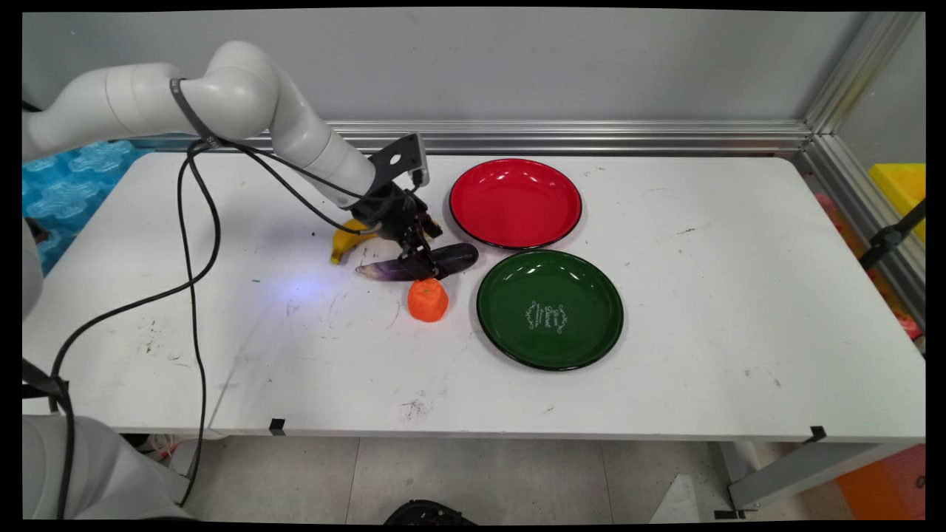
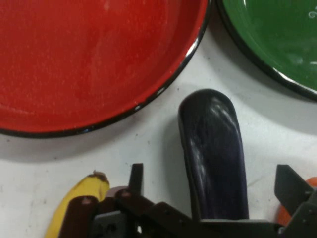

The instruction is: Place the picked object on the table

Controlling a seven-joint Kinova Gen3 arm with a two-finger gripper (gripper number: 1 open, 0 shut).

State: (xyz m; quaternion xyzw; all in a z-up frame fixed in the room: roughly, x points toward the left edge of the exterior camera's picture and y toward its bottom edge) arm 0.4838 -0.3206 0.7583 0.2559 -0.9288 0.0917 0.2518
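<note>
My gripper [image 1: 420, 262] is down at the table, open, with its fingers on either side of a dark purple eggplant [image 1: 458, 256]. In the hand view the eggplant [image 2: 213, 144] lies between the two fingers [image 2: 136, 178] with a gap on each side. A yellow banana [image 1: 344, 240] lies just behind the gripper to the left, and its tip [image 2: 74, 198] shows beside the left finger. An orange fruit [image 1: 428, 300] sits close in front of the gripper; a sliver of the orange [image 2: 283, 215] shows by the right finger.
A red plate [image 1: 515, 203] stands right of the gripper towards the back, empty; its rim [image 2: 163, 89] is near the eggplant's end. A green plate [image 1: 517, 295] with white lettering stands in front of it, also empty. Black cables hang from the arm over the table's left side.
</note>
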